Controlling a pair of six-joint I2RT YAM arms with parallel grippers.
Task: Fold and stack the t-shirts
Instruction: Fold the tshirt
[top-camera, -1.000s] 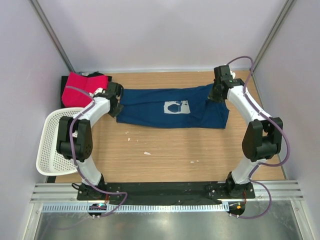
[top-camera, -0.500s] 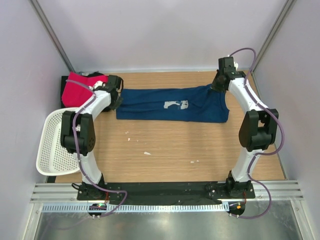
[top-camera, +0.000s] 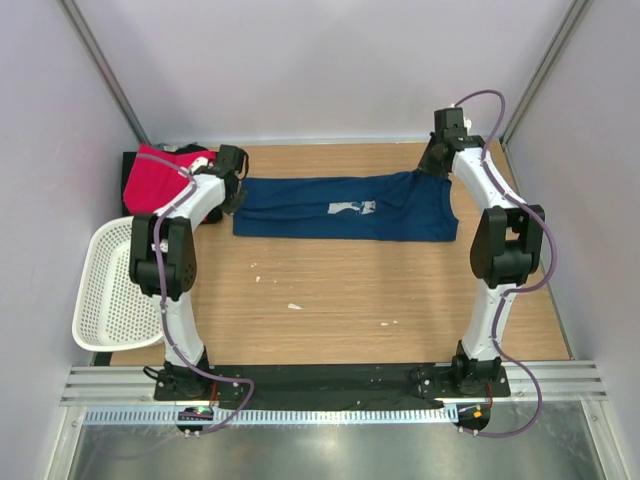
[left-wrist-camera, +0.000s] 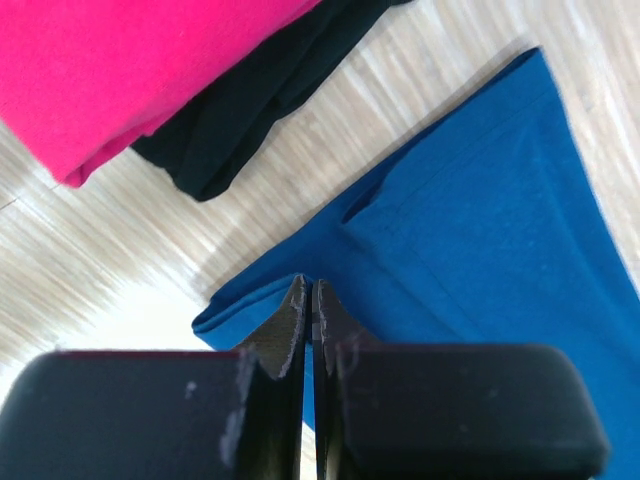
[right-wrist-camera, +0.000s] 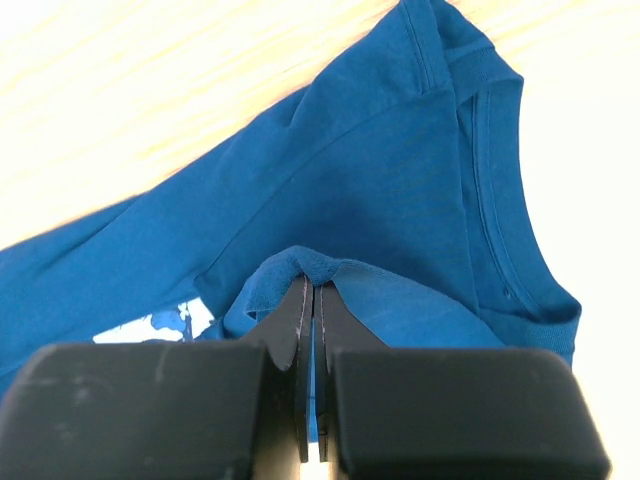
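The navy blue t-shirt (top-camera: 340, 208) with its white print lies folded lengthwise into a long band across the far part of the table. My left gripper (top-camera: 236, 190) is shut on its left end, a blue cloth edge (left-wrist-camera: 250, 305) pinched between the fingers. My right gripper (top-camera: 432, 170) is shut on a fold of the blue cloth (right-wrist-camera: 300, 262) near the collar at the right end. The pink-red t-shirt (top-camera: 160, 177) lies folded on the black t-shirt (left-wrist-camera: 250, 100) at the far left corner.
A white perforated basket (top-camera: 110, 285) hangs over the table's left edge. Small white scraps (top-camera: 294, 306) lie on the wood in the middle. Walls close in the table at the back and on both sides.
Both grippers have carried the shirt's near edge toward the far side, so the shirt is now a narrower band and the print is half covered.
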